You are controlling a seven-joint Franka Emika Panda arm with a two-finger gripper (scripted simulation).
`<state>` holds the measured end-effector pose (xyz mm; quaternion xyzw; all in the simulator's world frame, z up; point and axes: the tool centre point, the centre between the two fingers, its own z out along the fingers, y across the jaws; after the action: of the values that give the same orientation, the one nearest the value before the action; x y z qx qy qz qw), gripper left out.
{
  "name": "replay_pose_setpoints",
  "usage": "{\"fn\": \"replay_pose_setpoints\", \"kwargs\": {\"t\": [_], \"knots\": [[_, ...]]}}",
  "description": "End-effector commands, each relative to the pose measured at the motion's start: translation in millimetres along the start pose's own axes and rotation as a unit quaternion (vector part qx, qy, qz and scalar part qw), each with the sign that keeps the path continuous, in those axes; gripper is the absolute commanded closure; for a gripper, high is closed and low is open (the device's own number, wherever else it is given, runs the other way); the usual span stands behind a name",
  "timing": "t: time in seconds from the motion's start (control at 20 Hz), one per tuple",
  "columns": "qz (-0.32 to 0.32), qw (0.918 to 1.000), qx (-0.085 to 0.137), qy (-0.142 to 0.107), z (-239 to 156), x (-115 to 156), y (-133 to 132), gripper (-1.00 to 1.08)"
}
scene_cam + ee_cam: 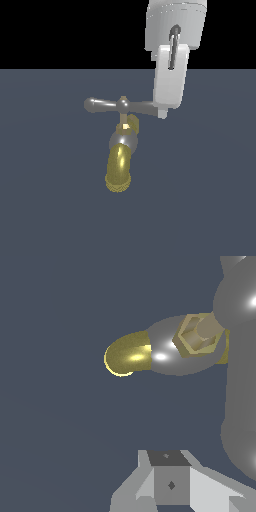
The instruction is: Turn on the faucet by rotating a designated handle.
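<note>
The faucet stands on the dark floor in the exterior view, with a brass-gold curved spout (119, 170), a silver-grey collar (123, 139) and a thin brass stem. The grey crossbar handle (107, 105) lies level above it, with a central hub and a rounded knob at its left end. My white gripper (162, 113) comes down from above and its tip is in front of the handle's right end, hiding that knob. In the wrist view the spout (127, 354), the collar (162, 353) and the handle (241, 381) show close by. The gripper (170, 476) looks shut, with the handle beside it, not between the fingers.
Flat dark grey-blue floor (50, 200) lies all around the faucet. A black background fills the upper part of the exterior view. No other objects show.
</note>
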<state>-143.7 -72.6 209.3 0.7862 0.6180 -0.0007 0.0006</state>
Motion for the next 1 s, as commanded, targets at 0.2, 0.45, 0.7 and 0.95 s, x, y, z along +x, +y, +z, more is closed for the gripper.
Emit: {"fn": "replay_pose_setpoints", "kwargs": {"t": [0.2,0.45,0.7,0.95], "knots": [[-0.024,0.9997,0.0,0.0,9.2,2.9,5.4,1.08],[-0.027,0.9996,0.0,0.001,10.3,3.6,6.0,1.08],[-0.027,0.9996,0.0,0.001,10.2,3.2,11.3,1.08],[-0.027,0.9996,0.0,0.001,10.3,2.0,24.7,1.08]]}}
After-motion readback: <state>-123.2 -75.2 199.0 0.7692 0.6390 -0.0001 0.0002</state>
